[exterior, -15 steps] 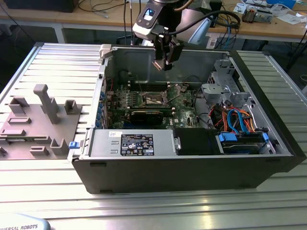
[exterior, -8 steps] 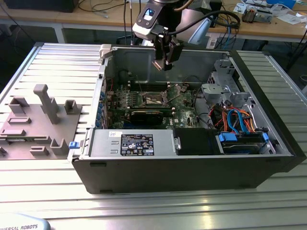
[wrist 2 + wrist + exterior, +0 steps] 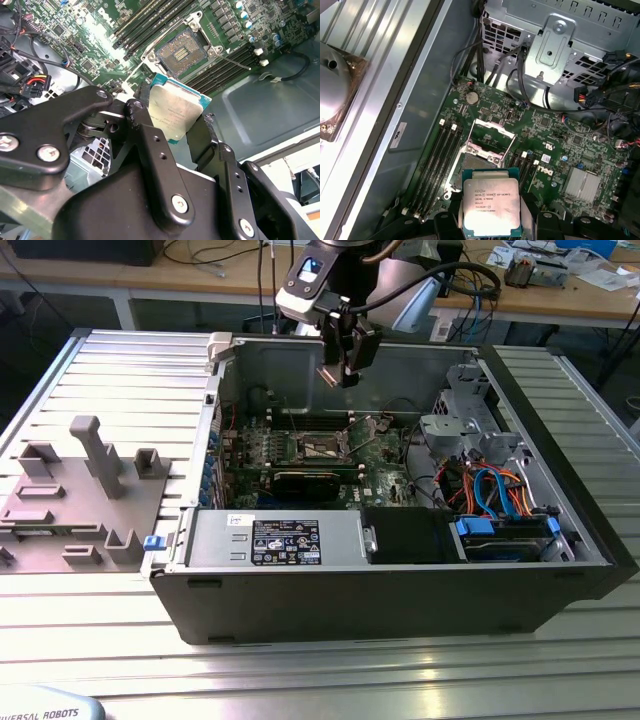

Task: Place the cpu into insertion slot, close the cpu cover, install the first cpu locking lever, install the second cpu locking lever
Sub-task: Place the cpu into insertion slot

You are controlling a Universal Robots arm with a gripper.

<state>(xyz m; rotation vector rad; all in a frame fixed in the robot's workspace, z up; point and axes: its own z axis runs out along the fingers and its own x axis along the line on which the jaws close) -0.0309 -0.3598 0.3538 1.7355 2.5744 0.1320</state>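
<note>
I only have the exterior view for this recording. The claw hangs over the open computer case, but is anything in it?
Observer: Yes. In both wrist views the claw is shut on the cpu, gripped by its edges with the silver-grey top showing.
Reviewer: Is the insertion slot free?
Observer: In the second wrist view the insertion slot is empty, its contact field bare.
Reviewer: And the cpu cover?
Observer: In the first wrist view the cpu cover is swung up off the slot, not closed over it.
</note>
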